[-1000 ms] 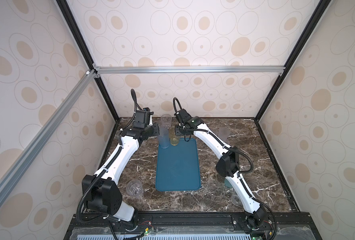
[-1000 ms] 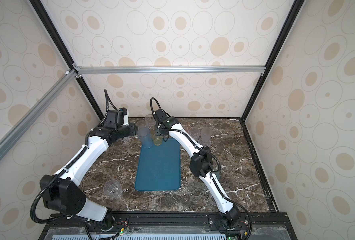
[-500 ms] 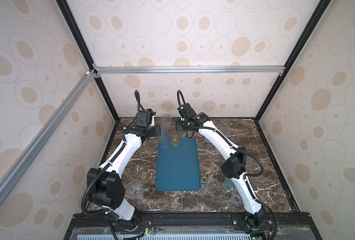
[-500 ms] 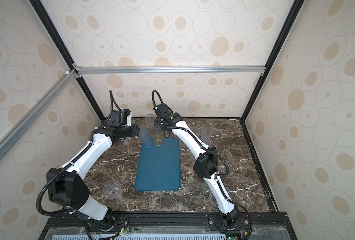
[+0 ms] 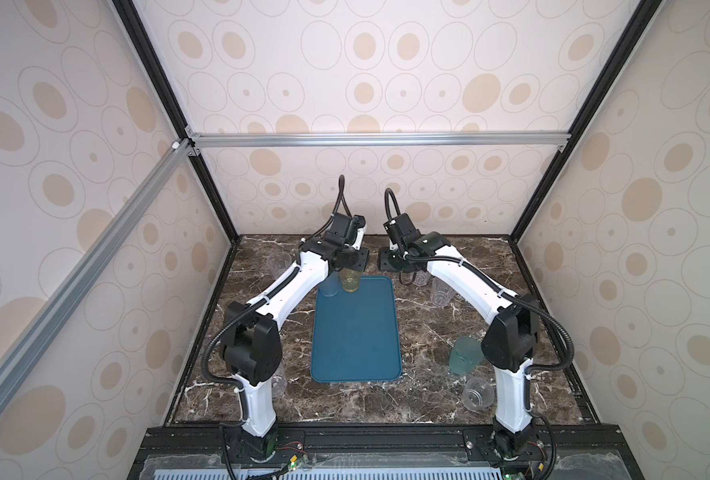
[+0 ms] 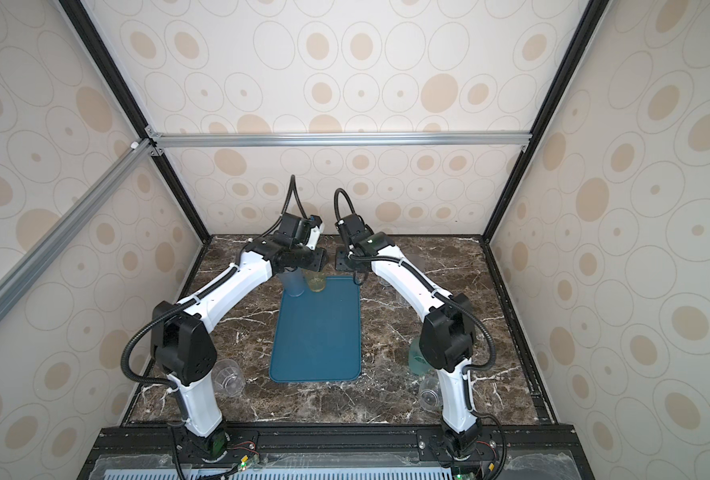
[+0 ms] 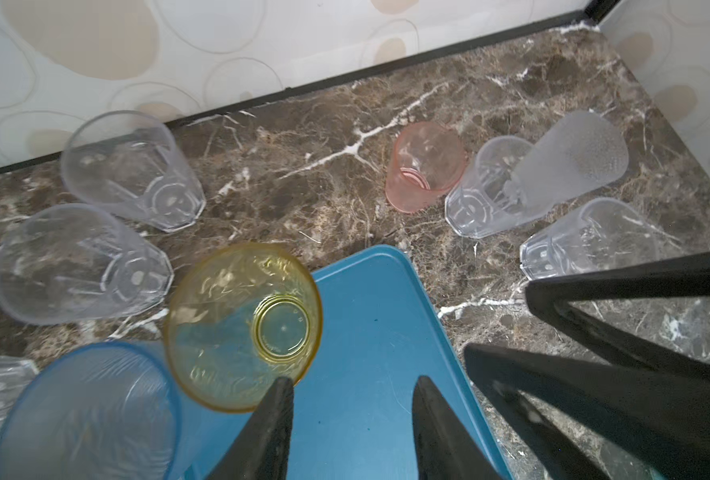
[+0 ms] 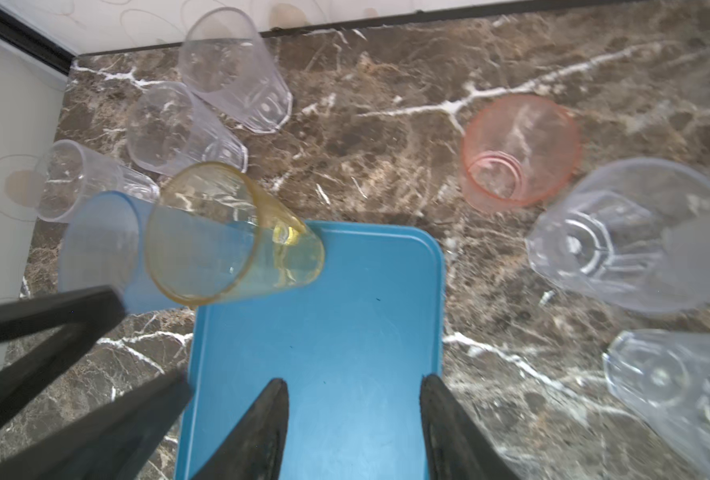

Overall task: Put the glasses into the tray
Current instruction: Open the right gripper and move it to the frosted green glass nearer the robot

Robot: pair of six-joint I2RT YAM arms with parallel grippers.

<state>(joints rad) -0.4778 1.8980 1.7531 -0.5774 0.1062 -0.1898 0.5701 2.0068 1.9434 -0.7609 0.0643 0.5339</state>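
A see-through yellow glass (image 7: 243, 324) stands upright at the far end of the teal tray (image 5: 355, 340), a frosted blue glass (image 7: 83, 415) beside it. The left gripper (image 7: 351, 399) and right gripper (image 8: 353, 395) hover over the tray, jaws parted and empty. 1 pink glass (image 7: 426, 166) and several clear glasses (image 7: 133, 170) stand on the marble table (image 7: 303, 166).

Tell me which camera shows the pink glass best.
The left wrist view: the pink glass stands whole and sharp on the marble table. The right wrist view shows it whole but blurred. In both top views I cannot make it out.

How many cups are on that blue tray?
2: the yellow glass at the tray's far edge, the blue glass beside it at the left corner. None seem hidden.
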